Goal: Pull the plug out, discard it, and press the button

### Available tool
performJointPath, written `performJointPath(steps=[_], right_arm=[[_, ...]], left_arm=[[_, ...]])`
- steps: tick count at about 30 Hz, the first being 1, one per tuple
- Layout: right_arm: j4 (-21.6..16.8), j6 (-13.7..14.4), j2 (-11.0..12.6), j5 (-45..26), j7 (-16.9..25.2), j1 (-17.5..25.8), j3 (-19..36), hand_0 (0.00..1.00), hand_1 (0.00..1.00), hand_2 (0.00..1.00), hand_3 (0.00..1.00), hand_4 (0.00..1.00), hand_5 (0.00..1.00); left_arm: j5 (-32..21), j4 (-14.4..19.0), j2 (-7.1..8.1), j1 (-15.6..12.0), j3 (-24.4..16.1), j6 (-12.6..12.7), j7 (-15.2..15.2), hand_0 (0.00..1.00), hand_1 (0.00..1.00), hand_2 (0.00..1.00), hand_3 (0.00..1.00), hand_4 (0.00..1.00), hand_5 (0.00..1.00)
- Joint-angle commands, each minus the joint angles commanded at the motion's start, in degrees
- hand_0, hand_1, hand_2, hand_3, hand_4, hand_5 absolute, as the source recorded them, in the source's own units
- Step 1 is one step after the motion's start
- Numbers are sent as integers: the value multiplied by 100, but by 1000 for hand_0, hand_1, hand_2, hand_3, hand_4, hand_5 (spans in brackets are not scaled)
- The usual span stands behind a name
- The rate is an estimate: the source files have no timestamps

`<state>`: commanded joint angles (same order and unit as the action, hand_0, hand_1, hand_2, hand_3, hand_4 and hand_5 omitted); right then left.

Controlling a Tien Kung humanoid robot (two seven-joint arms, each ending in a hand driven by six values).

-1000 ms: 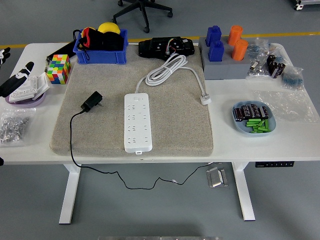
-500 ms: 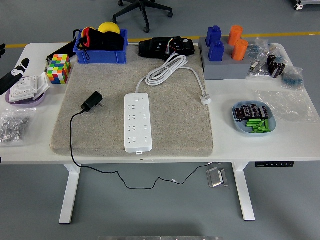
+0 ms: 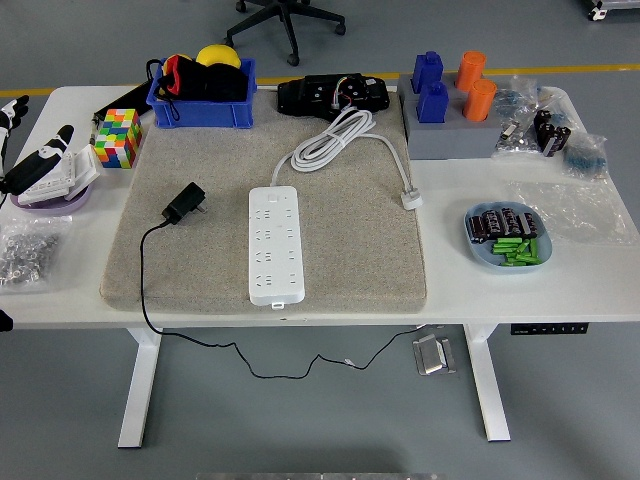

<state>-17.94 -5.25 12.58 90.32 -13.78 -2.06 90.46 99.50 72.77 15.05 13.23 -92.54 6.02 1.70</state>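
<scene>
Since the black plug adapter with its thin black cord (image 3: 185, 203) lies loose on the grey felt mat (image 3: 350, 250), just left of the long white power strip (image 3: 275, 244) and apart from it, the pulling-out looks done, and the plug has been dropped there. What seems left is the button: the strip's switch is probably at one of its ends, though it is too small here to pick out. No hand is near the strip.

The left hand (image 3: 35, 165) shows only at the left edge, over the lilac dish holding a white part (image 3: 55, 190); its black-tipped fingers (image 3: 55, 140) look spread and hold nothing, as far as the cropped view allows. The right hand is out of view.

The strip's own thick white cable (image 3: 335, 140) coils behind it and ends in a white plug (image 3: 410, 197) on the mat's right side (clear of the strip's top face). The black cord trails off the near table edge and hangs below. Around the mat stand a multicoloured puzzle cube (image 3: 118, 138), a blue bin of oddments (image 3: 200, 95), a black device (image 3: 330, 95), a grey block with blue and orange pegs (image 3: 450, 135) and a pale blue dish of batteries (image 3: 508, 238). None of these blocks a reach to the strip from the left; the loose plug lies nearest that path.
</scene>
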Motion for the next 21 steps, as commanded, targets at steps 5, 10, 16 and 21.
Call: performJointPath(steps=[5, 10, 16, 21], right_arm=[[-19, 0, 6, -34, 2, -33, -31, 767, 729, 724, 713, 883, 658], [-5, 8, 28, -30, 6, -53, -29, 767, 729, 724, 713, 883, 658], [-3, 19, 32, -46, 10, -57, -59, 767, 729, 724, 713, 883, 658], [0, 50, 20, -4, 13, -64, -56, 767, 729, 724, 713, 883, 658]], left_arm=[[-18, 36, 21, 16, 35, 0, 0, 954, 954, 957, 957, 784, 648], [-22, 72, 37, 26, 31, 7, 15, 945, 945, 956, 958, 781, 645], [-37, 149, 63, 15, 53, -14, 19, 927, 920, 945, 957, 782, 645], [-39, 167, 54, 8, 51, 7, -17, 919, 895, 926, 947, 782, 640]])
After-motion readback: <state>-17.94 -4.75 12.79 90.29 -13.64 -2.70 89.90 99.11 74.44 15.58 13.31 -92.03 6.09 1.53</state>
